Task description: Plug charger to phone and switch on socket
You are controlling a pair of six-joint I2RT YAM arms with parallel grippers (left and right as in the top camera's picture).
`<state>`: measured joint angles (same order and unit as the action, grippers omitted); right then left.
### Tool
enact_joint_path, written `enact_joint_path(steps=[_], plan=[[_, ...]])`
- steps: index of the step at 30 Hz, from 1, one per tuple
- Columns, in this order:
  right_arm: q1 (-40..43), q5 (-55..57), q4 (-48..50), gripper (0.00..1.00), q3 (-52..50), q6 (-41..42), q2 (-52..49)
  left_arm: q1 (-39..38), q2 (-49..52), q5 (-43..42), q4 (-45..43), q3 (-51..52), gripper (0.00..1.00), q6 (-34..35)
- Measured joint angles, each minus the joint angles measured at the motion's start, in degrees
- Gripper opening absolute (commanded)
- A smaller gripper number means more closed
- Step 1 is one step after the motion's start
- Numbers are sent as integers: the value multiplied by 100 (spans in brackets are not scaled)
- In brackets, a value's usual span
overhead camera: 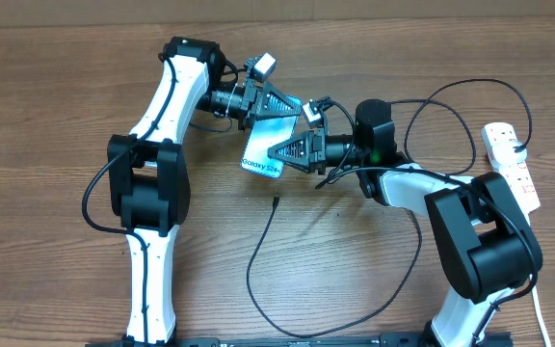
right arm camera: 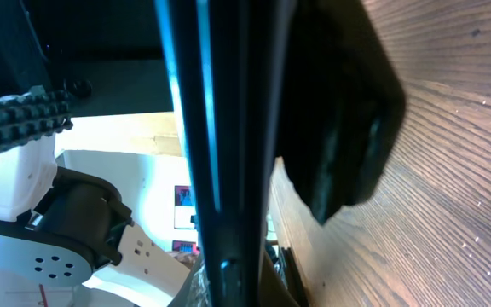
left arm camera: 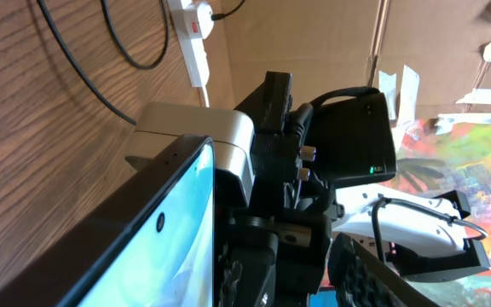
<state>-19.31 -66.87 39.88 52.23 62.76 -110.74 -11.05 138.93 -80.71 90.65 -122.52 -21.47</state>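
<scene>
The left arm and right arm share white links, bulky black joints and thin black cables. A green light glows on the right wrist's black housing.

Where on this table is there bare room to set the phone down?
Bare wood: left of the left arm, along the far edge, and between that arm and the charger loop. Crowded: the centre around the phone, and the right side by the socket.

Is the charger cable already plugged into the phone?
No, the charger's plug tip lies on the table, apart from the phone.
</scene>
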Motion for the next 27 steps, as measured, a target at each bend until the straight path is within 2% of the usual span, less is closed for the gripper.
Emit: enact_joint_path(steps=[2, 5, 12, 15, 17, 20, 21, 27], plan=[[20, -37, -4, 4, 0, -2, 0, -9, 0, 22, 4, 0, 59, 2], [109, -44, -28, 4, 0, 31, 0, -24, 0, 170, 92, -13, 60, -15], [490, -24, -39, 4, 0, 122, 0, -87, 0, 398, 103, -13, 47, -20], [485, -24, -35, 4, 0, 146, 0, -87, 0, 466, 107, -13, 52, -17], [472, -26, -42, 4, 0, 149, 0, -87, 0, 474, 81, -13, 51, -15], [457, -22, -39, 4, 0, 151, 0, -87, 0, 516, -68, -13, 36, 20], [452, -15, -28, 4, 0, 151, 0, -87, 0, 538, -146, -13, 34, 101], [455, 26, -4, 4, 4, 153, 0, -87, 0, 629, -455, -11, 34, 356]])
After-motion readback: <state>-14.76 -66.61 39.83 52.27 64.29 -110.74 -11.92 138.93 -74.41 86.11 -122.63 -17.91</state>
